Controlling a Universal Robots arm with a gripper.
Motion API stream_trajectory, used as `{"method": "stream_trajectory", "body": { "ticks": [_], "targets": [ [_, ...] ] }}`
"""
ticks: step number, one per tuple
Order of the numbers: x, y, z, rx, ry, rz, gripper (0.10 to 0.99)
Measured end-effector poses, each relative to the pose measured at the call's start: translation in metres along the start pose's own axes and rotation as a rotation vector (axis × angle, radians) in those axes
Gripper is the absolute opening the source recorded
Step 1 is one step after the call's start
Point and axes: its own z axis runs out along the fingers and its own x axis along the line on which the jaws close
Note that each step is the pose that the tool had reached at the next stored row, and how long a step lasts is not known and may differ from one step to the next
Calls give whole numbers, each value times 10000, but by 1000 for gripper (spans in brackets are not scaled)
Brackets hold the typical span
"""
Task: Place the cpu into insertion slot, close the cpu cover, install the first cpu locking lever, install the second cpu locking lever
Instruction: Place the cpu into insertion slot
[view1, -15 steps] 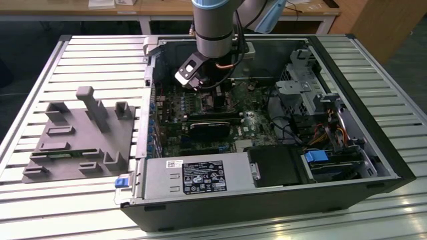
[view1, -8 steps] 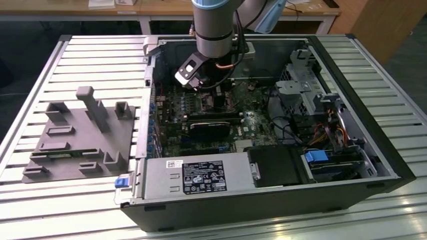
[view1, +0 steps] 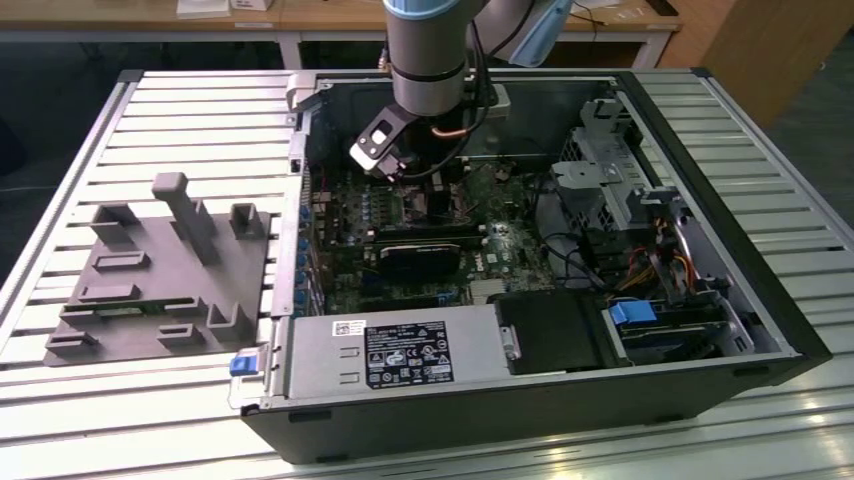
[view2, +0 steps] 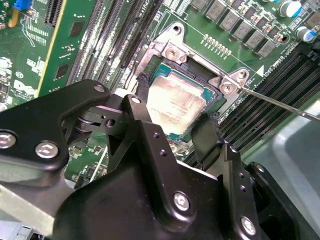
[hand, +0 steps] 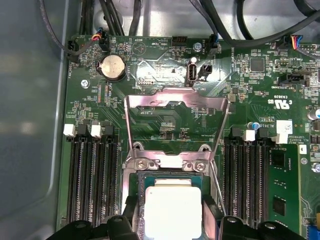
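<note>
**Item: socket station, open case (view1: 534, 425).**

- Gripper (view2: 174, 114): lowered into the case over the board. Its jaws are open on two opposite sides of the cpu (view2: 172, 97) and do not pinch it.
- Cpu: lies inside the slot (hand: 167, 162), silvery top up, apparently seated or very nearly so.
- Cover (hand: 129, 122): swung up and back on its hinge at the slot's far side, leaving the socket clear.
- Lever (view2: 280, 104): a thin wire rod standing out from the slot's corner, unlatched.
- Memory slots (hand: 92, 180): long black rows on both sides of the slot.
- Grey fixture (view1: 160, 270): on the table at the exterior view's left, right beside the case.
- Writing: a printed white label (view1: 407, 353) on the power supply (view1: 320, 365), and fine white lettering across the board. Neither is transcribed here.
</note>
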Motion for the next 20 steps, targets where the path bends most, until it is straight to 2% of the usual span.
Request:
{"method": "stream_trajectory", "body": {
  "ticks": [8,14,20],
  "targets": [
    [0,1,-8,0,7,0,612],
    [0,1,-9,0,108,9,612],
    [0,3,-34,0,113,9,612]
  ]
}}
